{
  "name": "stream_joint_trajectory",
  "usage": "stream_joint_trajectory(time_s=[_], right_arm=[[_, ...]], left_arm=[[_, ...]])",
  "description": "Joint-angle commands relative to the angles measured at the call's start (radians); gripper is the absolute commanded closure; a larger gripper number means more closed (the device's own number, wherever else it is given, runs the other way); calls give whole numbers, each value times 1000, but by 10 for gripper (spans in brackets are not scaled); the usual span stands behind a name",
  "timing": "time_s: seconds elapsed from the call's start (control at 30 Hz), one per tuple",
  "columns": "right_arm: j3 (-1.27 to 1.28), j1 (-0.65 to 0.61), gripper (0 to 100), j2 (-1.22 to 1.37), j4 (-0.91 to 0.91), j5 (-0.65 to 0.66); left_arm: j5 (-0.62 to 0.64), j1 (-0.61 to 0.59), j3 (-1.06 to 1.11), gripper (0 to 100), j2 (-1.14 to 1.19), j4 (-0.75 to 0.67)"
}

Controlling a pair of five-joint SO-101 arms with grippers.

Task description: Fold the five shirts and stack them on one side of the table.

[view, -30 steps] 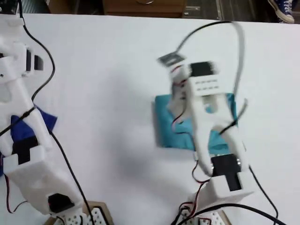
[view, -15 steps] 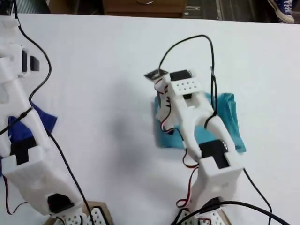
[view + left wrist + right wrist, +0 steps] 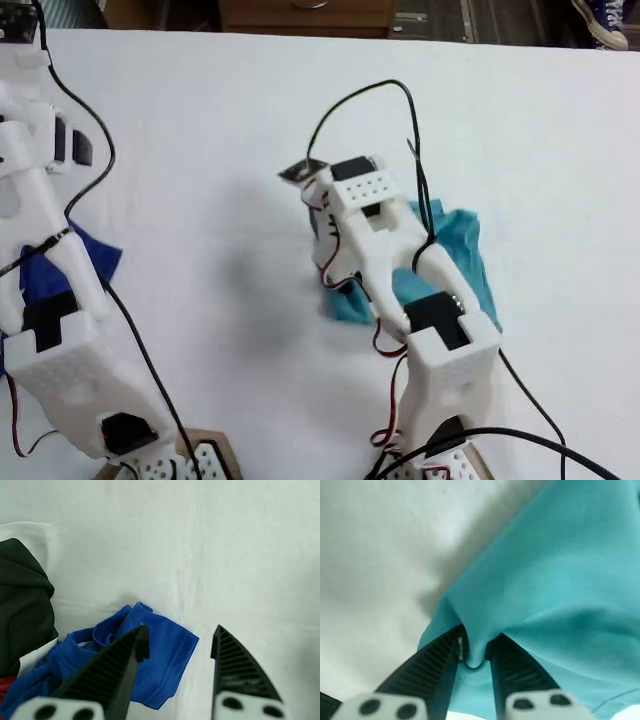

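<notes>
Nearest you, the right claw is clamped on a pinched ridge of the teal shirt, with cloth bunched between the two dark jaws. The grip sits at the shirt's edge, which suggests the edge is meant to be dragged or turned over as a fold. The rest of that shirt lies on the table under and beside the right arm, and its outline is crumpled, not square, so judge the fold unfinished.

To the left, your left claw hangs with its jaws well apart and nothing between them, just above the blue shirt. This shirt is heaped loosely at the table's left side, partly under the left arm in the high view. A black garment lies touching it, and a scrap of red cloth shows beside both. This looks like the waiting pile.

Farther off, the white table runs bare to its far edge. The right arm's own cables loop above the teal shirt and may snag as you pull.
</notes>
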Motion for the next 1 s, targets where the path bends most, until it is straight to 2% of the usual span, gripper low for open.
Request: stream_joint_trajectory(time_s=[0.0,0.2,0.37,0.53,0.67,0.8,0.97], right_arm=[[-48,-15,977,-12,-1,2],[-150,-36,965,-12,101,2],[-216,-96,927,-4,110,2],[-216,-101,817,-4,113,8],[-235,-87,746,-31,127,103],[-270,41,755,-101,139,100],[-296,297,758,-105,67,109]], left_arm=[[-5,-11,2,774,-64,5],[-5,-11,2,774,-63,3],[-5,-11,4,774,-63,5],[-6,-20,1,774,-64,6],[-6,-23,4,774,-64,5],[-6,-23,4,774,-61,5],[-6,-23,4,774,-60,3]])
